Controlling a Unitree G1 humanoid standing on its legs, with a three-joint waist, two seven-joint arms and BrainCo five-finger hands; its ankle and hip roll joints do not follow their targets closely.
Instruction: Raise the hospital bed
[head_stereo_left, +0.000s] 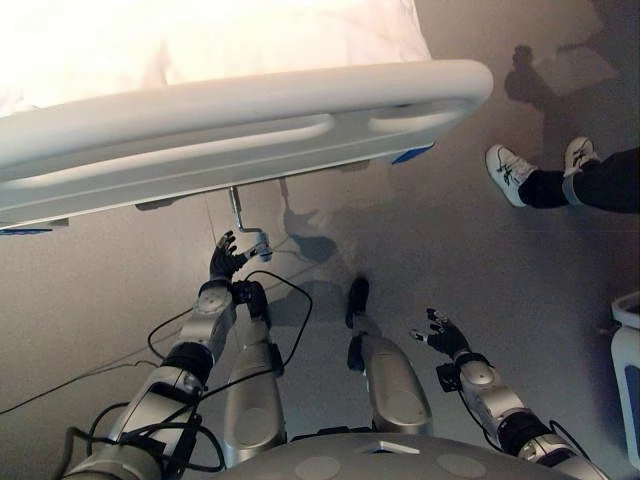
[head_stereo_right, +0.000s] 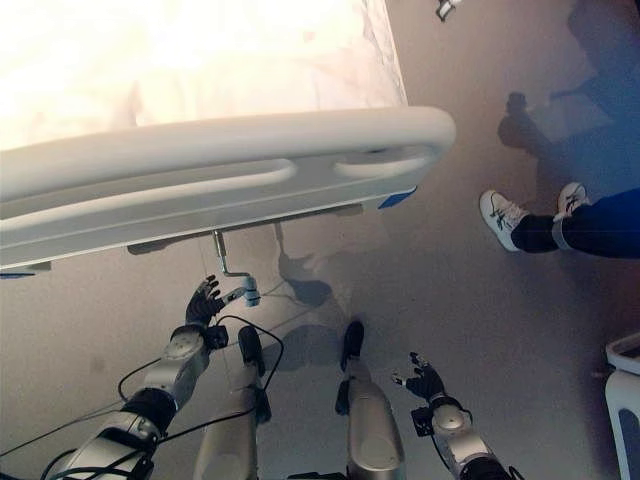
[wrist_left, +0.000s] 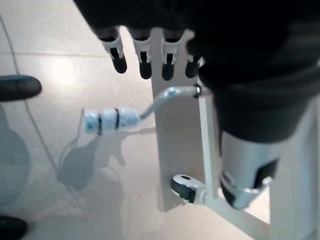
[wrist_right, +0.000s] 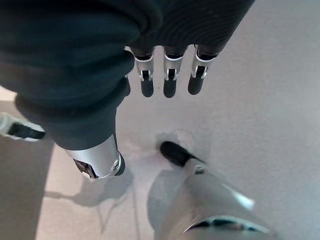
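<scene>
Grey floor (head_stereo_left: 420, 250) (a person's shoes (head_stereo_left: 510, 172) at one side)

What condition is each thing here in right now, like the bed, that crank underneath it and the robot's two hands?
Hospital bed: white footboard facing the robot, pale bedding on top.
Crank handle: folded out from under the footboard, white grip free, not held.
Left hand: open, fingers straight, close beside the crank grip.
Right hand: open, relaxed, holding nothing, above the floor.
Person: standing on the floor off to the robot's right, legs and white shoes showing.
</scene>
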